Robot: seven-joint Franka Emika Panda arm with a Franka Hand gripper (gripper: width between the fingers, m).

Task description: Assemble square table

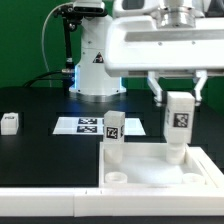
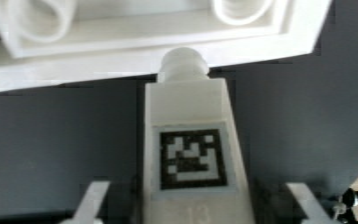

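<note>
A loose leg (image 1: 10,123) is being left lying well apart from the gripper (image 1: 179,98), while an upright leg (image 1: 113,135) is being carried by the tabletop (image 1: 160,166) nearer to it. A held leg (image 1: 180,125) is being clamped between the fingers directly beneath the gripper, at the tabletop's corner. Jamming is being risked if it is pressed down tilted or off its hole.

Layout of the table (image 1: 40,150). The top (image 1: 165,178) (image 2: 140,45) lies by the front edge, toward the corner at the exterior view's right, just behind the wall (image 1: 50,205) that runs along that edge. The first leg (image 1: 113,135) stands upright on the top's back corner at the exterior view's left. The second leg (image 1: 180,122) (image 2: 194,140) is upright over the opposite back corner, between the fingers of the gripper (image 1: 179,98); whether it touches the top cannot be told. The marker board (image 1: 88,125) lies mid-table, behind the top. The third leg (image 1: 10,122) rests near the edge at the exterior view's left.
</note>
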